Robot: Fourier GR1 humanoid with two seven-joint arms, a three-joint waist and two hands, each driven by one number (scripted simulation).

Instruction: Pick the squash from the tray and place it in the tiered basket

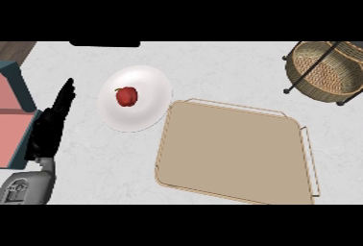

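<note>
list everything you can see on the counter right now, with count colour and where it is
plate: 1, white, left of centre on the counter, its right edge touching or just overlapping the tray's top-left corner
red fruit or vegetable: 1, red with a dark stem spot, on the plate; exact kind cannot be told
tray: 1, tan with thin wire handles, centre-right, nothing showing on it
tiered basket: 1, woven brown on a dark wire frame, top right corner, partly cut off
box-like object: 1, pink with teal sides, left edge, partly cut off
dark object: 1, black, top edge, mostly cut off
squash: none in view
left hand: 1, black on a grey forearm, left side, fingers straight, resting
right hand: not in view
</note>
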